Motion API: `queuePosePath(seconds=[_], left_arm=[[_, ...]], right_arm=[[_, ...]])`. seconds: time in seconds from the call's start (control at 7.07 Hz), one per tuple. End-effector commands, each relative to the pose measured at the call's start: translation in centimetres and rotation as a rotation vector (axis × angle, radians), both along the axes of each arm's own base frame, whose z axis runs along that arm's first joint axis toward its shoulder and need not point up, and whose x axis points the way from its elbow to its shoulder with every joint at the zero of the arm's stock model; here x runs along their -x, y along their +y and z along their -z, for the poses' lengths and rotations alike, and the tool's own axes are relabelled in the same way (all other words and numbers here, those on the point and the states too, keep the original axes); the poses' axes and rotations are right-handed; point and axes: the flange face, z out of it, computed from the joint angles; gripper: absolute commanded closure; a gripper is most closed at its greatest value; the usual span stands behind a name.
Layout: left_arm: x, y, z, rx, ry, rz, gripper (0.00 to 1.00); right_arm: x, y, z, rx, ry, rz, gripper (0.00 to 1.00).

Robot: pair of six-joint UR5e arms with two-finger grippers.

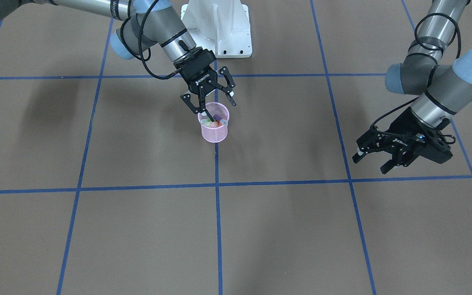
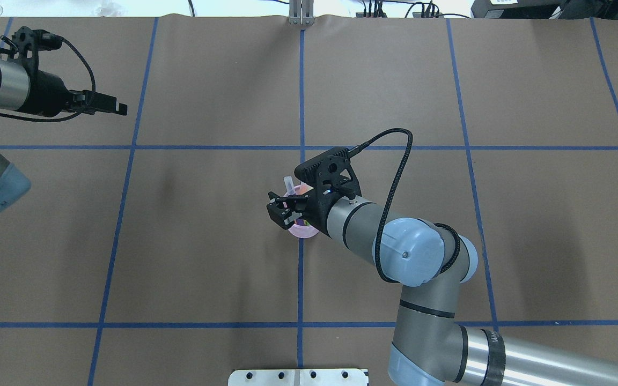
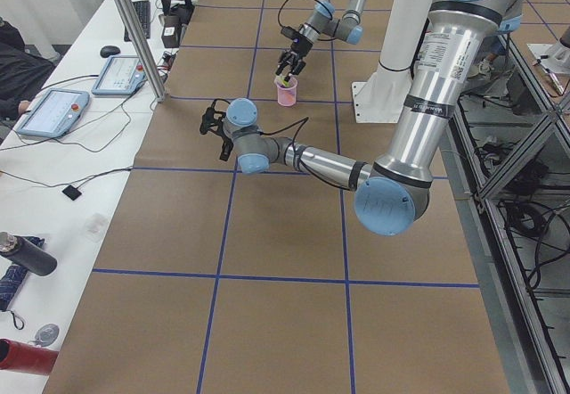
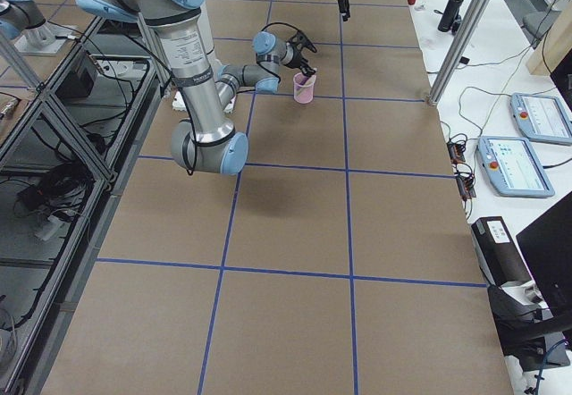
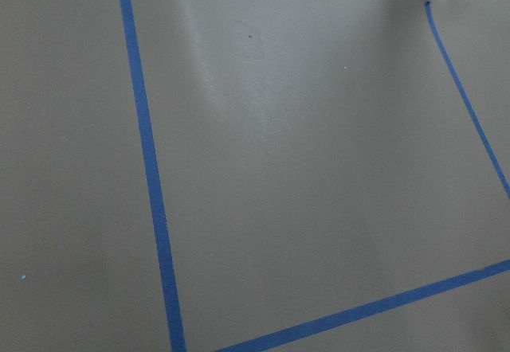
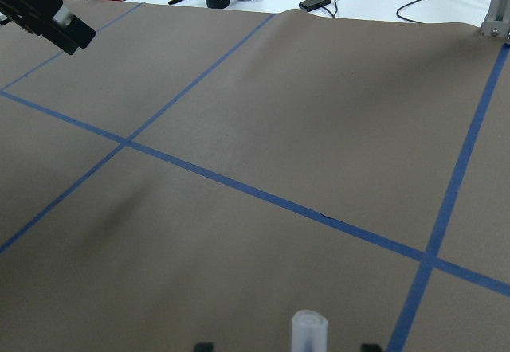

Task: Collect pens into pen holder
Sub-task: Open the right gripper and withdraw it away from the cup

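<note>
While its pens [image 1: 212, 121] stand upright inside, one pale cap [image 6: 308, 330] poking out the top, the pink pen holder [image 1: 214, 130] sits at the middle of the desk [image 1: 281, 229]. Directly above hangs the right end effector [image 1: 218, 106], fingers spread wide either side of that cap and gripping nothing, so a straight lift looks the clean way out. Well apart, toward the desk's far left corner, the left end effector [image 1: 371, 162] hovers released too.

Worktop [image 1: 285, 233] looks like matt brown paper, blue tape [image 1: 218, 229] across it; holder [image 1: 214, 133], pink wire mesh; pen cap [image 6: 308, 330], translucent plastic; right gripper [image 1: 218, 107], matt black.
</note>
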Motion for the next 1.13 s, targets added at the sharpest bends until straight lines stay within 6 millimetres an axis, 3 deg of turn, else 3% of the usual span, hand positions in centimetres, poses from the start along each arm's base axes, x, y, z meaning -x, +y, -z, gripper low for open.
queuePosePath(seconds=[0.0, 0.14, 0.28, 0.57, 0.71, 0.99], left_arm=[[1.6, -0.8, 0.1, 0.008, -0.001, 0.023, 0.01], [2.4, -1.5, 0.6, 0.018, -0.002, 0.03, 0.01], [3.5, -1.8, 0.6, 0.025, 0.007, 0.025, 0.01], [8.3, -3.2, 0.4, 0.019, -0.025, -0.019, 0.01], [12.3, -4.4, -0.2, -0.002, -0.08, -0.027, 0.01], [17.5, -5.7, -1.9, -0.04, -0.278, -0.114, 0.01]], right_arm=[[-2.4, -1.0, 1.7, -0.001, -0.034, 0.001, 0.0], [-4.8, -3.0, 2.5, 0.058, -0.03, 0.038, 0.0], [-9.0, -5.6, 3.5, 0.116, 0.016, 0.099, 0.0], [-17.5, -10.6, 3.7, 0.257, 0.094, 0.153, 0.0], [-21.9, -13.5, 1.1, 0.366, 0.144, 0.16, 0.0], [-30.4, -16.5, -7.9, 0.486, 0.272, 0.193, 0.0]])
